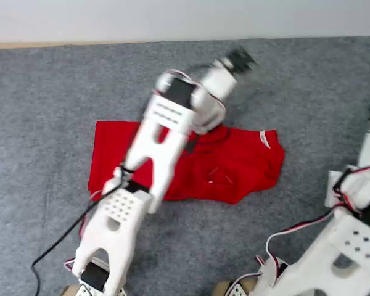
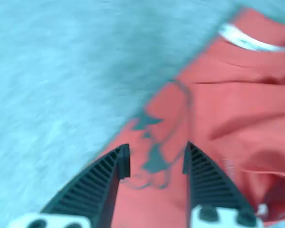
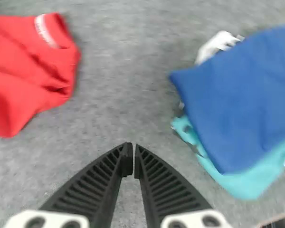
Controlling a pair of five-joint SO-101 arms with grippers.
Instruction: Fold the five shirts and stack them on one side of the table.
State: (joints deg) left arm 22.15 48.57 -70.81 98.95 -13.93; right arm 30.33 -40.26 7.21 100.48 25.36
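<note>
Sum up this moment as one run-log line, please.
left gripper: open, over red shirt | right gripper: shut, over table | blue shirt: stacked on teal shirt

shirt on table, mid | left arm lies across it — left gripper over its edge | right arm at right, near side | right gripper over table, between shirt and stack

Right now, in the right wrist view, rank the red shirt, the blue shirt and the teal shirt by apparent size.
1. the blue shirt
2. the red shirt, cut by the picture's edge
3. the teal shirt, mostly hidden under the blue one
</note>
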